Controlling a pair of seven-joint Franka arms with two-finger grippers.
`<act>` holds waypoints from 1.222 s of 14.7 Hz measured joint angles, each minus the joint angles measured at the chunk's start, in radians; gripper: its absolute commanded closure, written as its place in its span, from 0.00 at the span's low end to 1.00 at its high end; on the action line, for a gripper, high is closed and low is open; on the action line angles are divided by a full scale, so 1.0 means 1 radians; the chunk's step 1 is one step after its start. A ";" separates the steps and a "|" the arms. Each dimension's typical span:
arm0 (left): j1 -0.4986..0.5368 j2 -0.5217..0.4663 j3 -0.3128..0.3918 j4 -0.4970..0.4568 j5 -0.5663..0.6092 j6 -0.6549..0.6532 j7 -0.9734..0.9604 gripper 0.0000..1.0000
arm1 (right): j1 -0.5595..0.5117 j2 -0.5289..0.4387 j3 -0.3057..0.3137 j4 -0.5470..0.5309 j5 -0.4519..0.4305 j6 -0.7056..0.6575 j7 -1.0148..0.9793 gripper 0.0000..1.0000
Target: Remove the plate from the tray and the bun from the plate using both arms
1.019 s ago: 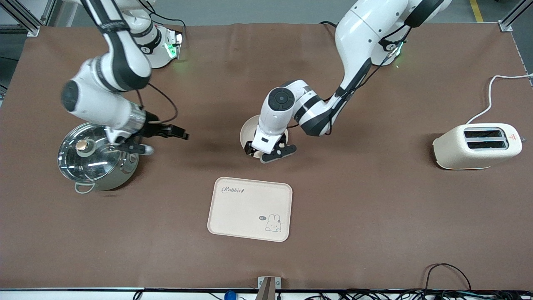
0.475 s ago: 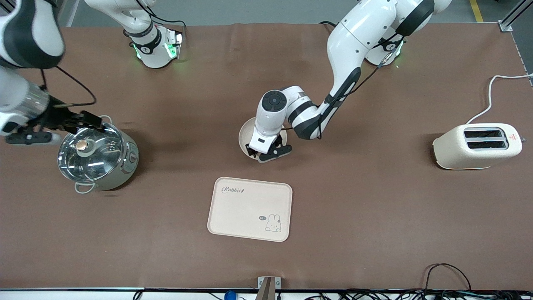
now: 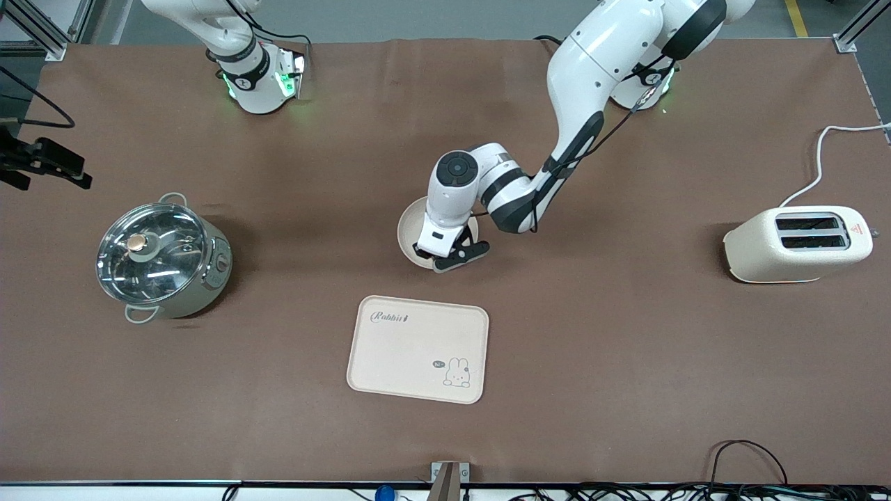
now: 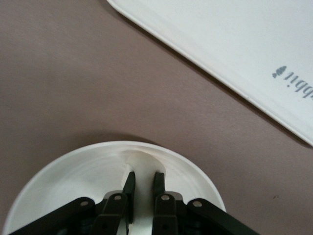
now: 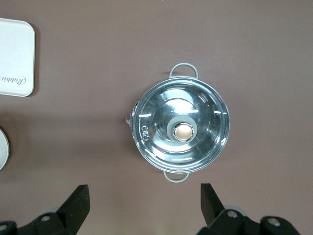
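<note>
Risen to the frame's upper left edge, right gripper (image 3: 42, 167) hangs spread wide above the pot (image 3: 163, 261); left gripper (image 3: 445, 259) closes on the bun on the plate (image 3: 411, 229) at centre.

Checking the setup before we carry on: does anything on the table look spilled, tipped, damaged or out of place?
Nothing stands out. The pot stands upright with its lid on, the toaster is upright, and the tray lies flat and bare. The left end effector closes on the bun on the plate; the right end effector hangs open above the pot. The bun shows between the left fingers.
</note>
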 measured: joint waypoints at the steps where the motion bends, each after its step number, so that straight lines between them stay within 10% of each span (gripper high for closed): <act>1: 0.004 -0.031 -0.001 0.012 0.002 -0.073 0.019 1.00 | -0.002 0.001 0.000 0.011 -0.001 -0.001 -0.005 0.00; 6: 0.214 -0.216 -0.011 -0.026 -0.035 -0.241 0.520 1.00 | -0.003 0.002 0.006 0.039 -0.002 -0.001 -0.008 0.00; 11: 0.594 -0.176 -0.089 -0.100 -0.049 -0.221 1.016 0.96 | -0.002 0.005 0.009 0.045 -0.003 0.003 -0.008 0.00; 15: 0.672 -0.098 -0.100 -0.164 -0.049 -0.088 1.077 0.11 | -0.002 0.006 0.011 0.046 -0.003 0.005 -0.008 0.00; 18: 0.670 -0.080 -0.106 -0.176 -0.049 -0.058 1.077 0.00 | -0.003 0.006 0.011 0.046 -0.003 0.006 -0.008 0.00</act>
